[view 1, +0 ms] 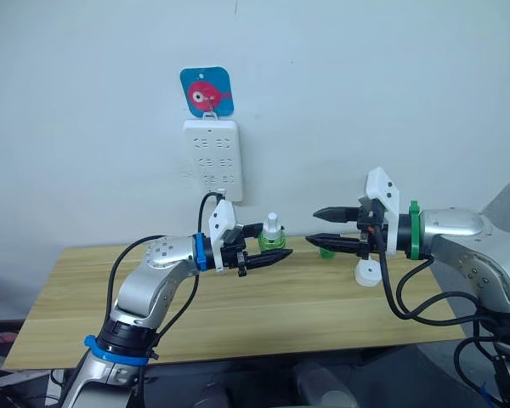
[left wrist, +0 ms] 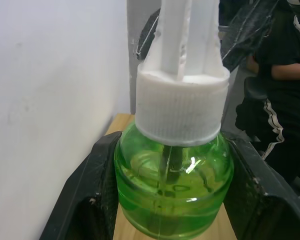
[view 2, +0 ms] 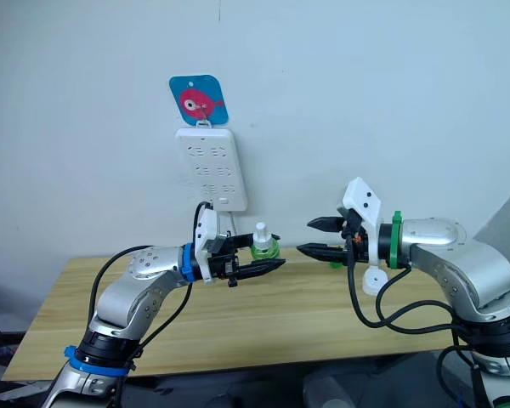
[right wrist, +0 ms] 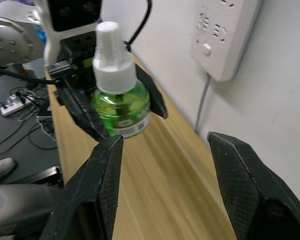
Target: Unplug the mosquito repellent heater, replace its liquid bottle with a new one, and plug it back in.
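Bottle (view 1: 272,235) is held upright, cap up, clamped in the left gripper (view 1: 270,252); the right gripper (view 1: 323,228), spread and empty, is level beside it, fingertips aimed at it.

Looked like a robot lab or test room, not a home. Bare pale wall (view 1: 391,76), plain wooden tabletop (view 1: 238,297) pushed against it, white multi-socket strip (view 1: 212,159) hung on the wall under a blue cartoon card (view 1: 206,91). Loose cables and another power strip (right wrist: 10,105) lay on the dark floor. A seated person (left wrist: 282,95) was nearby.
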